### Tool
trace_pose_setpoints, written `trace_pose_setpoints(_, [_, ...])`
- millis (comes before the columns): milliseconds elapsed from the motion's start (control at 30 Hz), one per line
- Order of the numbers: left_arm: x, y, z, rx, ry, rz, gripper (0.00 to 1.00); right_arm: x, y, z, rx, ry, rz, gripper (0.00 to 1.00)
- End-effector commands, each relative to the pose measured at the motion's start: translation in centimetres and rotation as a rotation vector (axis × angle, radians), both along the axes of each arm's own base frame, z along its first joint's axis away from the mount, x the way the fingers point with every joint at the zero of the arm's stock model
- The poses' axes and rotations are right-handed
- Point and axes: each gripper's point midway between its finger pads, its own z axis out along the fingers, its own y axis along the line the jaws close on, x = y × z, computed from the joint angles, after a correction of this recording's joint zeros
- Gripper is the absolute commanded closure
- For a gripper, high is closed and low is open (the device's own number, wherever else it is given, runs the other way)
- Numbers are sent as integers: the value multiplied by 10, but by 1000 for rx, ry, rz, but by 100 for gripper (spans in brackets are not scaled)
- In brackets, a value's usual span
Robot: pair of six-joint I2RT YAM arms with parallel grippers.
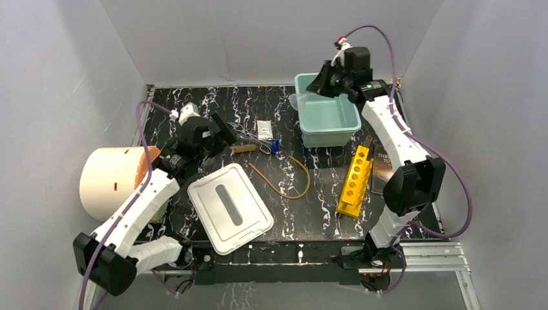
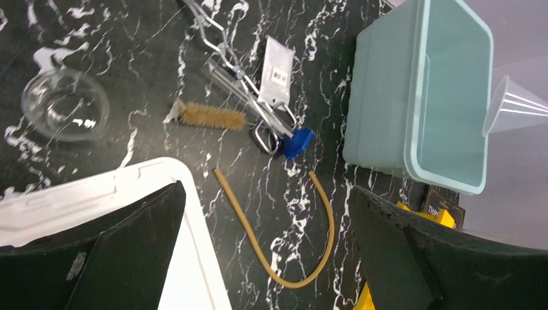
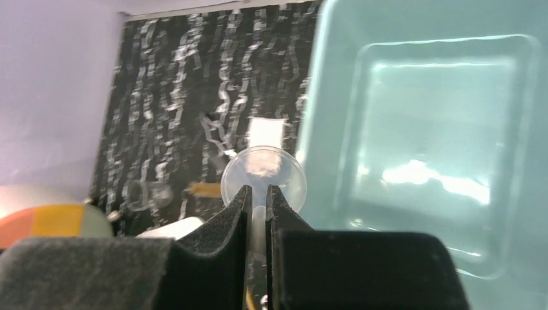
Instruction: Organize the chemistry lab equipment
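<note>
Funnel (image 3: pixel 262 173) is pinched by its stem in the right gripper's (image 3: pixel 258 194) closed fingers, wide mouth pointing away, beside the teal bin's (image 3: pixel 446 116) rim; the bin lies to their right. Left gripper (image 2: pixel 265 190) gapes empty above the tubing (image 2: pixel 323 245).

funnel (image 2: pixel 517 106): cut by right edge | book (image 1: pixel 381 169): mostly hidden
</note>
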Motion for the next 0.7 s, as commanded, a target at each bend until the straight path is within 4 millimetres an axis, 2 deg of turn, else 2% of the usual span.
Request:
trace_pose_setpoints(0, [23, -12, 17, 0, -60, -39, 2, 13, -27, -14, -140, -17, -93, 100])
trace_pose_setpoints(133, [32, -20, 5, 1, -27, -57, 2, 24, -36, -46, -260, 63, -97, 100])
trace_pose_setpoints(333, [41, -20, 3, 47, -33, -78, 2, 29, -43, -107, -386, 263, -68, 100])
trace_pose_setpoints(500, [48, -21, 0, 62, -41, -81, 2, 41, -34, -134, -395, 286, -35, 100])
trace_pose_setpoints(667, [52, -21, -5, 92, -18, -95, 2, 40, -21, -164, -445, 384, 30, 100])
